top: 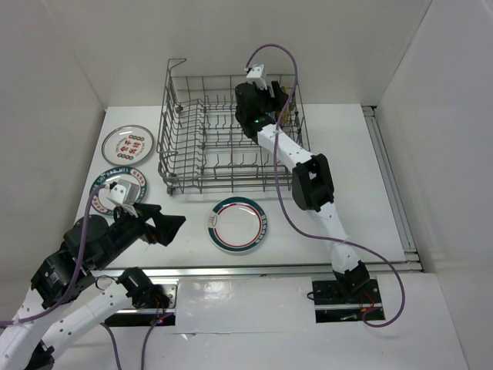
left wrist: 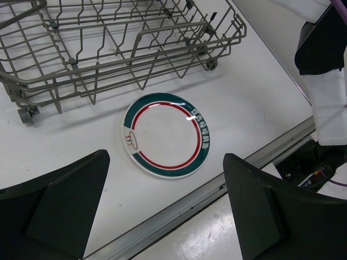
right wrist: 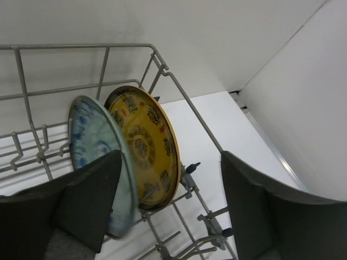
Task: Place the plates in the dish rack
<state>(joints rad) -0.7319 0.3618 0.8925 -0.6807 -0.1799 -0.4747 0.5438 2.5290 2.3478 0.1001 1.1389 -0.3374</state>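
Nearest to me, my left gripper (left wrist: pixel 165 162) hangs over the front of the table (top: pixel 347 154) with its jaws fully spread and nothing between them.

Just beyond it, a white plate with green rim and red ring (left wrist: pixel 165 135) lies flat on the table. It sits outside the dish rack (top: pixel 200 146), near the rack's front edge but apart from it. White characters run along the right of its green band; I cannot read them. A small red wavy mark sits at its left inner edge.

To the left of the rack, two more plates lie flat on the table. The nearer green-rimmed plate (top: pixel 117 187) is partly hidden by my left arm. The farther plate with red marks (top: pixel 129 143) lies just beyond it; its marks are too small to read.

The dish rack stands at mid-table. At its far right corner two plates stand on edge among the wires, side by side. These are the small teal plate (right wrist: pixel 95 135) and, toward the corner, the yellow-brown plate (right wrist: pixel 143 141), which carries dark ornamental patterns. Whether the two touch I cannot tell.

My right gripper (right wrist: pixel 171 157) is above that corner, jaws apart and released, with no plate pinched. Its left finger (right wrist: pixel 81 206) partly overlaps the teal plate in the wrist view.
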